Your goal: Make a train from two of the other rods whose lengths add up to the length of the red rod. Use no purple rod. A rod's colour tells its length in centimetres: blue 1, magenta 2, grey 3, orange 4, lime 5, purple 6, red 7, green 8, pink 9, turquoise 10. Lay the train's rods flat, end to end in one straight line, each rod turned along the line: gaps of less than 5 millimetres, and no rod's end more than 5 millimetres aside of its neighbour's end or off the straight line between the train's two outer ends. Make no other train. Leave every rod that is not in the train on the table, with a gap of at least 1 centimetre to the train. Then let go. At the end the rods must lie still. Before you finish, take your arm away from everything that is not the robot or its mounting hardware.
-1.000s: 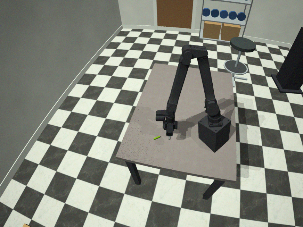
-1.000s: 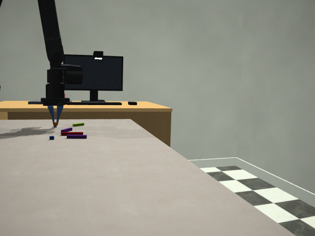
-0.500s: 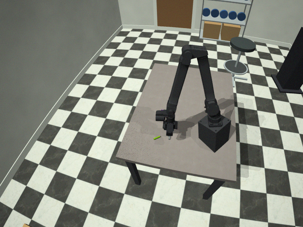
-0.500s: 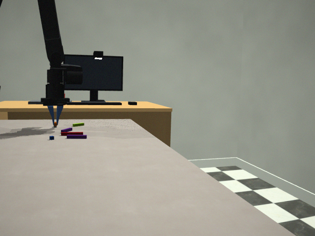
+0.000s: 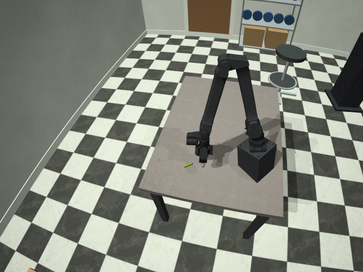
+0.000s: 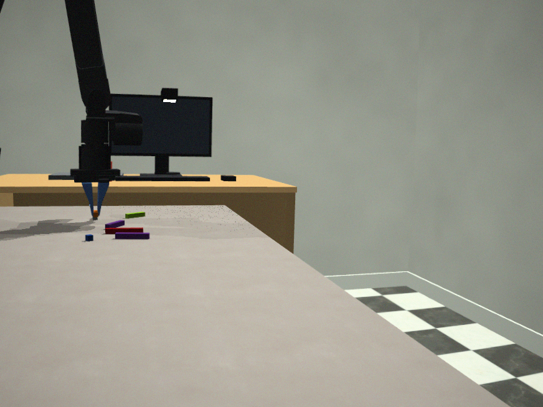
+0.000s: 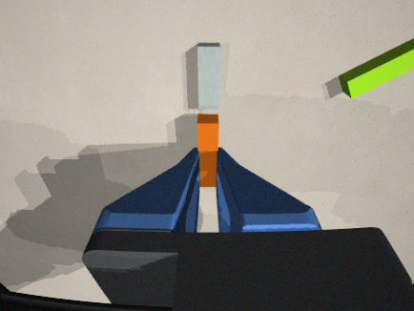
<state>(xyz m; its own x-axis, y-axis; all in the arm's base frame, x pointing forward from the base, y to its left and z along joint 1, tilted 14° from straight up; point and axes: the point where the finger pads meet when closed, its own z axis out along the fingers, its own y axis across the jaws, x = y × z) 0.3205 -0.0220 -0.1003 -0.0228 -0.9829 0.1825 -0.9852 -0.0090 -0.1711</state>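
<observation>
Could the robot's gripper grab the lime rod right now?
Probably not yet. The gripper is shut on the orange rod, held near the grey rod, so its fingers are full. The lime rod lies close by with nothing over it, so after letting go it looks reachable.

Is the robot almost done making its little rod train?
Nearly! The grey rod already lies flat on the table. The gripper is shut on the orange rod, held just above the table near the grey one, in line. Left to do: set it down, let go and back away. The lime rod lies well aside.
</observation>
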